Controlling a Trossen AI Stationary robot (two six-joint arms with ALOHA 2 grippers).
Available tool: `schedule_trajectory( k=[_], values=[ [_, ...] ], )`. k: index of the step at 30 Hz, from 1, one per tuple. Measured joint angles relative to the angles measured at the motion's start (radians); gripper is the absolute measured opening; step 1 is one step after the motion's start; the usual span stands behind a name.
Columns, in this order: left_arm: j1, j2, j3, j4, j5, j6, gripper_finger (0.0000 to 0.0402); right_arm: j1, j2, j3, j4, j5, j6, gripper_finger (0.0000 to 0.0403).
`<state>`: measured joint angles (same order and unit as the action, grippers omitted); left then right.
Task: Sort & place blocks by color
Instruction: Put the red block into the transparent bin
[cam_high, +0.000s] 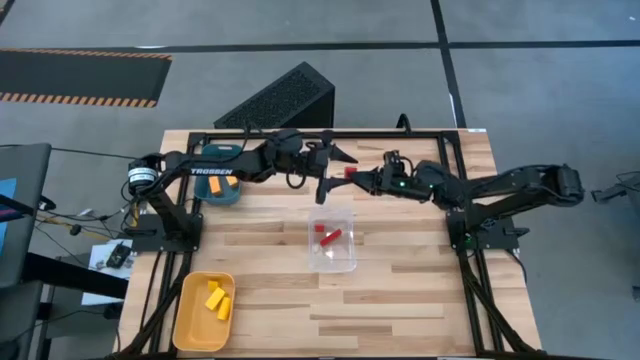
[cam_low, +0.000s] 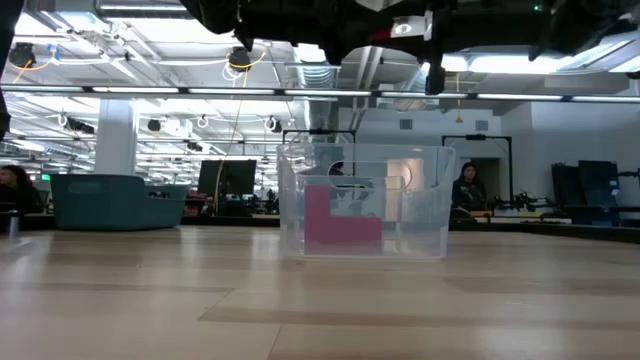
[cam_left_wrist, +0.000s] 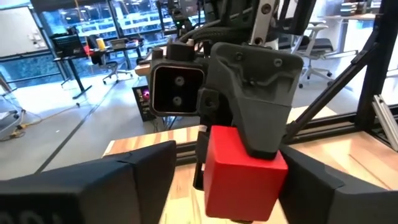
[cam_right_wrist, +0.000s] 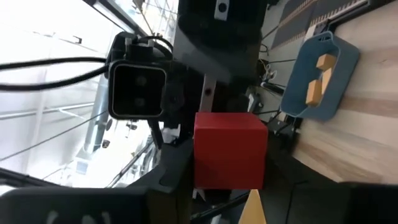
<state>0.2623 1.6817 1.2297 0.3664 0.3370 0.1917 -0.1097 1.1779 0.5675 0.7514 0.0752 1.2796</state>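
A red cube hangs above the table's far middle, a little beyond the clear box. My right gripper is shut on it. My left gripper faces it, level and open, with a finger on either side of the cube. The box holds red blocks, which show as one pink shape in the low view. Yellow blocks lie in the yellow tray at the near left. Orange blocks lie in the blue tray under my left arm. My right gripper pinches the red cube between its two fingers. One grey finger lies over the cube's top face; the cube hides the other finger. The fingers come level from the table's right. The cube is lifted clear of the table.
A black frame runs along the table's far edge and down both sides. A black slanted case stands beyond it. Bare wood lies to the right of the clear box. People sit in the room behind the table.
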Motion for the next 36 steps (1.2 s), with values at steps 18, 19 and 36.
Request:
schedule_trajectory(
  k=[18,19,36],
  values=[
    [0.058,-0.023,0.0,-0.016,-0.058,-0.198,0.0109,-0.076,-0.007,0.018,0.033,-0.025,-0.125,0.0195],
    [0.062,-0.036,0.001,-0.036,-0.089,-0.23,0.0116,-0.082,-0.017,0.018,0.03,-0.026,-0.153,0.02],
    [-0.17,0.042,-0.067,-0.478,-0.209,-0.378,0.012,-0.27,-0.247,0.019,-0.37,-0.189,-0.399,0.0202]
  ],
)
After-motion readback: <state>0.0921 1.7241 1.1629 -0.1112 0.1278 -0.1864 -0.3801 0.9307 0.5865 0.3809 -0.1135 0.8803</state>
